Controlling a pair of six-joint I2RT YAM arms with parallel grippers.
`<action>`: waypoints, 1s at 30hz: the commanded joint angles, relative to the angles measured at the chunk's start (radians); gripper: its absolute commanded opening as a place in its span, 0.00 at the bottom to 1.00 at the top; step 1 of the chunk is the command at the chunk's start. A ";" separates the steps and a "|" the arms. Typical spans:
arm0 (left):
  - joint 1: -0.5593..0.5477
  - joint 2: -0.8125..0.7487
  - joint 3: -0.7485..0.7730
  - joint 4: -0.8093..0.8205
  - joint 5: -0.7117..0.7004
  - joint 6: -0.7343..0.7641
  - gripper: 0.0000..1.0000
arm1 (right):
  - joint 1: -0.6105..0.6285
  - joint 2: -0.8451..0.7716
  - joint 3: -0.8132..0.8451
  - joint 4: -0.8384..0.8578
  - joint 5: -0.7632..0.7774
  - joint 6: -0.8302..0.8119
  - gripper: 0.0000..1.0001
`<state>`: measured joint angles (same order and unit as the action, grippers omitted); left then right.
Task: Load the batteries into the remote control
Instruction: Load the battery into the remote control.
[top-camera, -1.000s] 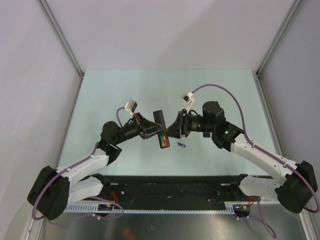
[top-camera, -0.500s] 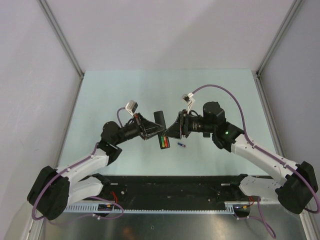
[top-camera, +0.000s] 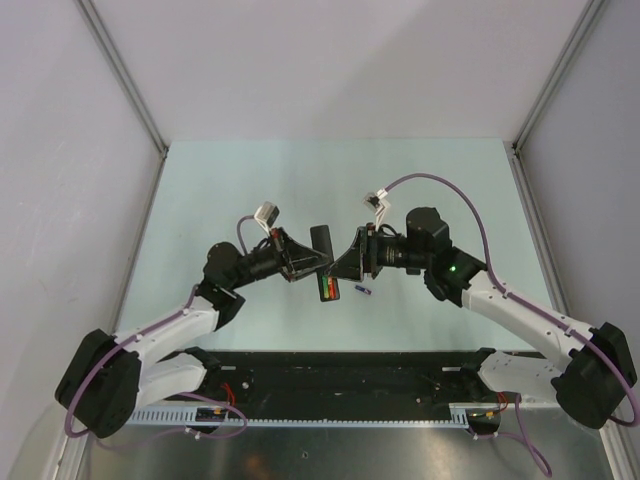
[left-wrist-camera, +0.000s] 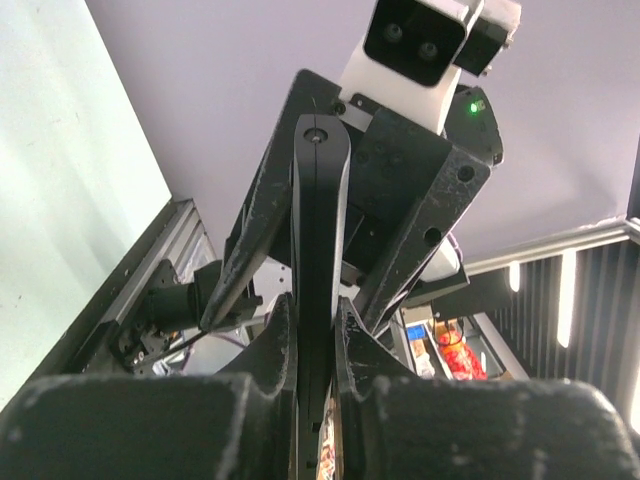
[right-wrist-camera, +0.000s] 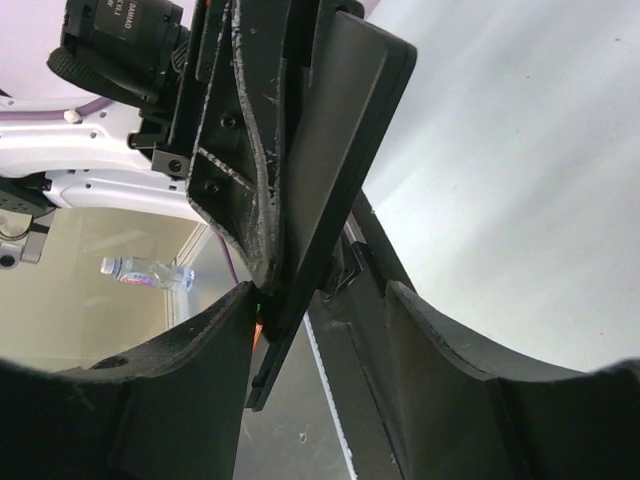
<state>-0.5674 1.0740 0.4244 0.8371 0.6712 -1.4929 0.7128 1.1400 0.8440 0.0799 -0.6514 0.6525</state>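
Note:
My left gripper (top-camera: 316, 263) is shut on the remote control (top-camera: 322, 250), a slim black bar held above the table. In the left wrist view it shows edge-on (left-wrist-camera: 318, 230), pinched between the pads of my left gripper (left-wrist-camera: 316, 322). A green and a red battery (top-camera: 326, 289) lie side by side in the recess at its near end. My right gripper (top-camera: 343, 268) stands open around the remote from the other side. In the right wrist view, the remote (right-wrist-camera: 340, 150) rests against one finger of the right gripper (right-wrist-camera: 320, 312), with a clear gap to the other. A blue-purple battery (top-camera: 362, 291) lies on the table.
The pale green table (top-camera: 240, 190) is walled by grey panels with metal posts (top-camera: 125, 75). A black rail (top-camera: 340, 375) with both arm bases runs along the near edge. The right arm's purple cable (top-camera: 440, 180) loops above its wrist.
The right gripper's jaws have spread wider around the remote. Both grippers and the remote have shifted slightly toward the near edge. The blue-purple battery has not moved.

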 joint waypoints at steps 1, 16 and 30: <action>-0.009 0.018 0.022 0.071 0.033 0.005 0.00 | -0.006 0.007 -0.016 -0.009 0.045 0.022 0.59; -0.008 0.058 -0.024 0.014 0.018 0.082 0.00 | -0.021 0.003 -0.011 0.037 0.015 0.116 0.68; 0.000 0.058 0.053 0.013 0.013 0.063 0.00 | 0.028 0.044 -0.011 -0.019 -0.040 0.078 0.62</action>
<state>-0.5682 1.1366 0.4232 0.8177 0.6842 -1.4368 0.7254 1.1656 0.8307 0.0505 -0.6552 0.7403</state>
